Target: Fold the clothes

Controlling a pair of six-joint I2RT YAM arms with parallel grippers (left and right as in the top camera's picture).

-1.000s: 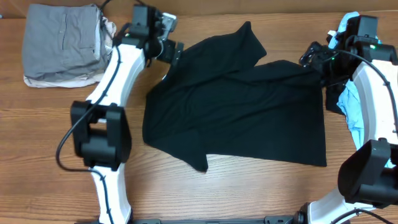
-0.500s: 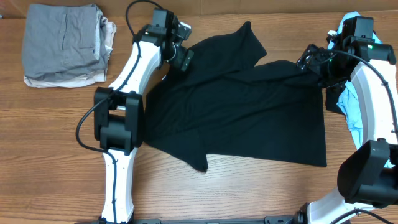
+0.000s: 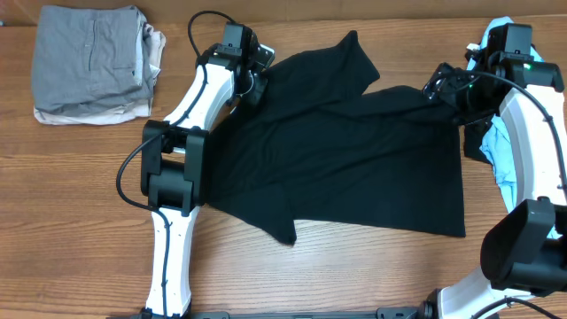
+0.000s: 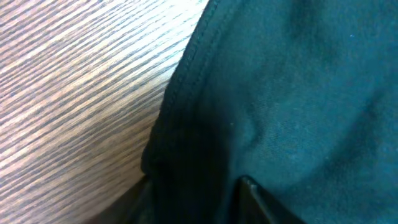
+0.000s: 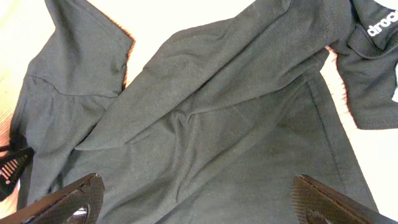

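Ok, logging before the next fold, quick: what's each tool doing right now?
Left tool: at the black T-shirt's edge; closing on it.
Right tool: open, holding nothing.

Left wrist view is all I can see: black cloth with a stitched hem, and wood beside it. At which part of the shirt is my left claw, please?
Observer: Seen from overhead, your left claw is at the far left edge of the black T-shirt, which lies spread on the table.
Operator: And my other claw, does it hold anything?
Observer: No, the right claw hovers open over the shirt's far right corner.
Operator: Are other clothes near?
Observer: A light blue T-shirt lies bunched at the table's right edge.
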